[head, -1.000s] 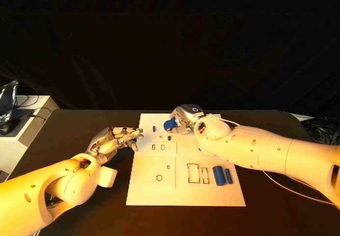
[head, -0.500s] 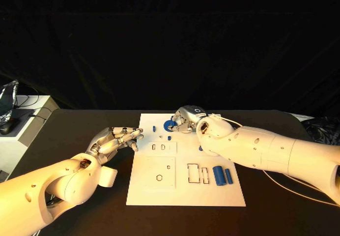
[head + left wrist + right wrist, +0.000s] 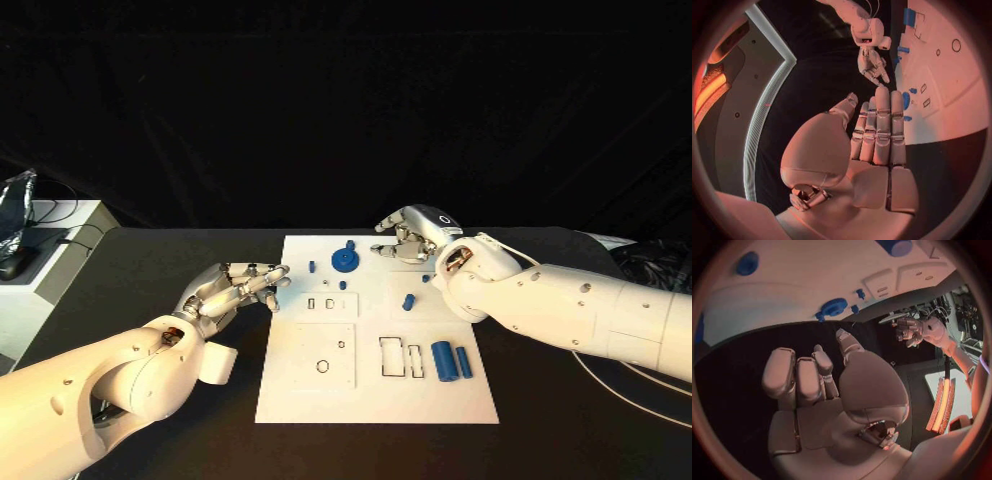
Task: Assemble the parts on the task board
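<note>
Meanwhile, the silver right hand (image 3: pixel 411 235) hovered empty, fingers loosely curled, beside a round blue gear-like part (image 3: pixel 346 259) on the white task board (image 3: pixel 378 390), while the silver left hand (image 3: pixel 234 287) stayed clear, fingers extended.

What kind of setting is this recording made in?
Likely a robotics lab test bench: a black table against dark drapes, a white task board with cut-outs and small blue parts, and cabled equipment on a side stand.

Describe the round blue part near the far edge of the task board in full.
The round blue part is a small disc with a short stub sticking out toward the board's far edge, plastic by its look. It lies on the white task board, by its far edge, with nothing touching it. The right robot hand hovers just beside it, empty.
</note>
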Controlling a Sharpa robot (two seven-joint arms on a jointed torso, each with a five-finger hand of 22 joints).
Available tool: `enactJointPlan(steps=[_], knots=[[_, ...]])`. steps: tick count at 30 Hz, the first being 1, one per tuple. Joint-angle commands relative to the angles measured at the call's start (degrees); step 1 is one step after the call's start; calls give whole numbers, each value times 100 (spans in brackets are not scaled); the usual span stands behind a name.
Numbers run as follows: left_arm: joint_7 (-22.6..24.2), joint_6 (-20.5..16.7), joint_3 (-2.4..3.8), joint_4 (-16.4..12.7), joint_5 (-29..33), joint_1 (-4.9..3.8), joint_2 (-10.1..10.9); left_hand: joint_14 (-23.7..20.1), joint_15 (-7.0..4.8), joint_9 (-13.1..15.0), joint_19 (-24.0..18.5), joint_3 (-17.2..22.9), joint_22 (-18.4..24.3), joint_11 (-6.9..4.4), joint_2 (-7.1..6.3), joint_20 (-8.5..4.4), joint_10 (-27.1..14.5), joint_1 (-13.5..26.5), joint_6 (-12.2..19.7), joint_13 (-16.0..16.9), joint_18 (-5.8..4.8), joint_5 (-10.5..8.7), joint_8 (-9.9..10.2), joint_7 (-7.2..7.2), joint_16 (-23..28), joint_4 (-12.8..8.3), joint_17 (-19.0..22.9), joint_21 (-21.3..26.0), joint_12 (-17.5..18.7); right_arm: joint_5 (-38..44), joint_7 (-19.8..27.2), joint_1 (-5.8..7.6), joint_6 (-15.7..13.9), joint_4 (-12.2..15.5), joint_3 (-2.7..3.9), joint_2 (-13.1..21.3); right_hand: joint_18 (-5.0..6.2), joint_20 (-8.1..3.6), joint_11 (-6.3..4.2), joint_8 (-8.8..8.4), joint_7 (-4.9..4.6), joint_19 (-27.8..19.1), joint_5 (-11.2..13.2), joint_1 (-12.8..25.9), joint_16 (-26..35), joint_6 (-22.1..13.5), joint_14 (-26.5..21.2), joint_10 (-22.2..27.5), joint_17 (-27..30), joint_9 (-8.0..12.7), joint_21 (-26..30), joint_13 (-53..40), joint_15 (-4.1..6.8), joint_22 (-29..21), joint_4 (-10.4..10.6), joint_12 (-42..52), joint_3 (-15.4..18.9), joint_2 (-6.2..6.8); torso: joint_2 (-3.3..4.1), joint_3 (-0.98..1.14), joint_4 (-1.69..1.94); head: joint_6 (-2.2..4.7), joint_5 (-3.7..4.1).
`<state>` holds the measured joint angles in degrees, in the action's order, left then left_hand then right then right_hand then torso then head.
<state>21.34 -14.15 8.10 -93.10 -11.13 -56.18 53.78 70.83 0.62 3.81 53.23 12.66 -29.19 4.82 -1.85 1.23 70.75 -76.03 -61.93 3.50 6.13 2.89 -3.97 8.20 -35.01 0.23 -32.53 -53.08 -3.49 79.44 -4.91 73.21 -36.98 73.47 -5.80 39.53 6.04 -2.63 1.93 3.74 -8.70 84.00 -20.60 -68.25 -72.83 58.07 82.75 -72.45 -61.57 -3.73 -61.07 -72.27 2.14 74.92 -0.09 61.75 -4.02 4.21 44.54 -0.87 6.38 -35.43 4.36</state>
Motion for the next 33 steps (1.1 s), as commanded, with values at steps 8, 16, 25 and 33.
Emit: enactJointPlan(steps=[8, 16, 25, 33], knots=[[62, 83, 4, 84, -14, 21, -42, -28, 20, 4, -25, -6, 14, 1, 40, 1, -44, 3, 16, 4, 85, 0, 11, 2, -4, -38, 8, -39, -9, -1449, 1157, 72, 836, 196, 17, 940, -4, -24, 11, -6, 2, 309, -19, -782, 91, 112, -4, 107, 44, 0, -9, 104, 12, 825, -707, -166, -143, -23, -22, 91, -114, 44, 45], [73, 95, 4, 131, -14, 73, -55, -28, 20, 4, -25, -6, 14, 1, 40, 1, -44, 3, 16, 4, 85, 0, 11, 2, -4, -38, 8, -39, -9, -1650, 1480, 77, 1104, -93, 18, 1222, -17, -24, 22, -6, -1, 308, 204, -855, 78, 76, 7, 89, -32, -1, -76, 110, 3, 836, -677, -148, -27, 79, -25, 138, -131, 28, 47], [75, 101, 4, 149, -14, 97, -59, -28, 20, 3, -28, -9, 18, 0, 32, 0, -40, 3, 14, 4, 83, 0, 12, 1, -4, -44, 9, -40, -10, -1608, 1566, 40, 1394, -493, 16, 1180, -14, -10, 32, -9, -12, 306, 289, -955, 81, 12, 13, 100, -91, -1, -116, 118, -10, 841, -563, -143, 12, 183, -8, 131, -115, -13, 81], [74, 101, 4, 156, -14, 102, -48, -28, 20, 3, -28, -9, 18, 0, 32, 0, -40, 3, 14, 4, 83, 0, 12, 1, -4, -44, 9, -40, -10, -1544, 1531, -5, 1547, -722, 14, 1087, -10, -3, 36, -9, -22, 304, 282, -984, 83, -33, 15, 116, -109, -1, -113, 125, -19, 840, -540, -150, 21, 210, 0, 135, -117, -50, 102]])
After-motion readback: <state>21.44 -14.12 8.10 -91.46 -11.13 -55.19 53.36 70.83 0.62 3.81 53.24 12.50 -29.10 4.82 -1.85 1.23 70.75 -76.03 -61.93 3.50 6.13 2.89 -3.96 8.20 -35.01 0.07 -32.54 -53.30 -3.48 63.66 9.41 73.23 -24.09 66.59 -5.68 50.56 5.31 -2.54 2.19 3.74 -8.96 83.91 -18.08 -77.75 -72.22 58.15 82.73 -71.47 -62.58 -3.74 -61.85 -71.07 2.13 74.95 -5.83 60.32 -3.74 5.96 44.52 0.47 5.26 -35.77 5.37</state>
